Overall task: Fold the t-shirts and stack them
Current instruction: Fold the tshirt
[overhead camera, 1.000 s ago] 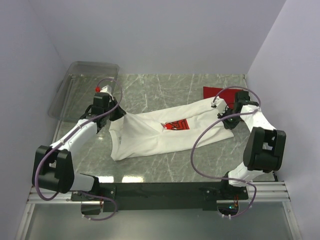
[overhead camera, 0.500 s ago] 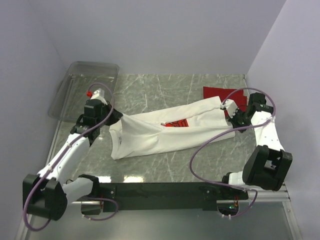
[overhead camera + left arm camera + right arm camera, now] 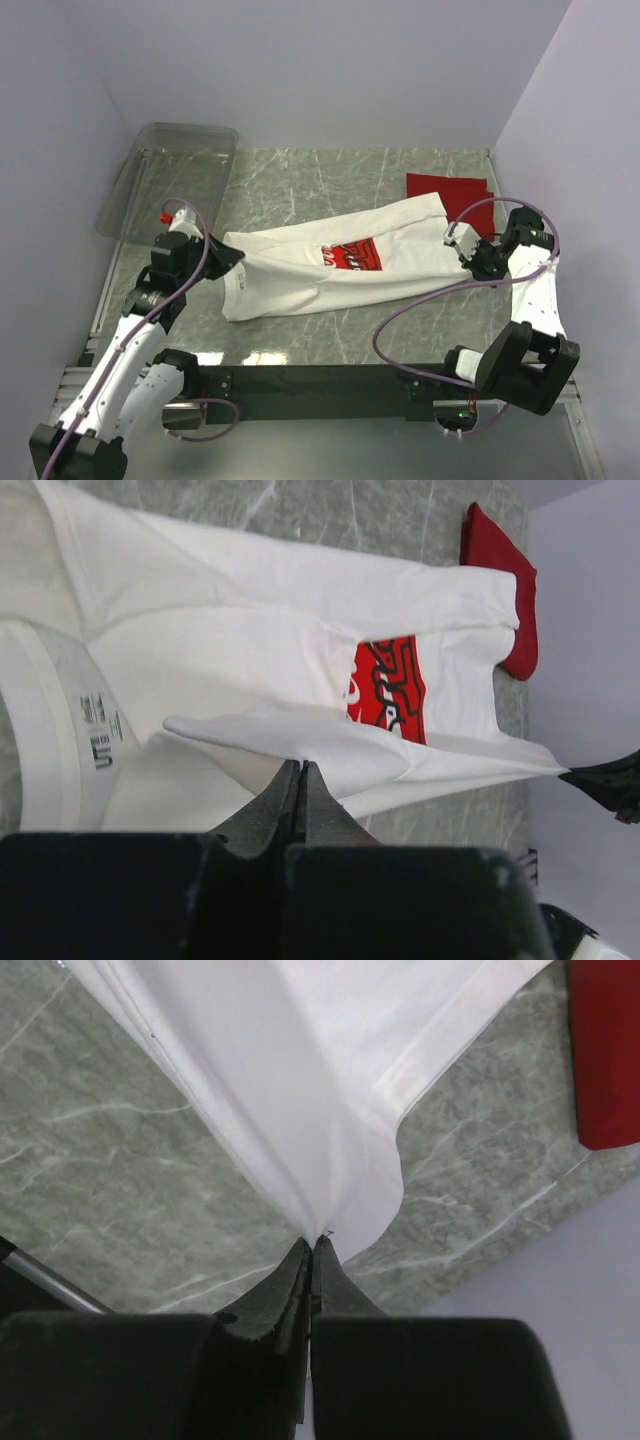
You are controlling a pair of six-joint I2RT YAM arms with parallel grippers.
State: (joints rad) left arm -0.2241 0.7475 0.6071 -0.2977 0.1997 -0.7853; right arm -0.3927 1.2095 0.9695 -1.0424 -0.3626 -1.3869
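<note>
Between the left gripper [image 3: 300, 772] and the right gripper [image 3: 312, 1244], both clamped shut on its ends, the white t-shirt [image 3: 300, 275] is held stretched left to right over the table [image 3: 330, 175], with the red t-shirt [image 3: 447, 186] laid nearer the right arm.

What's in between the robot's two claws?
The white t-shirt is there, stretched across the table from the left gripper to the right gripper. Each one pinches an end. The top view shows it best.
</note>
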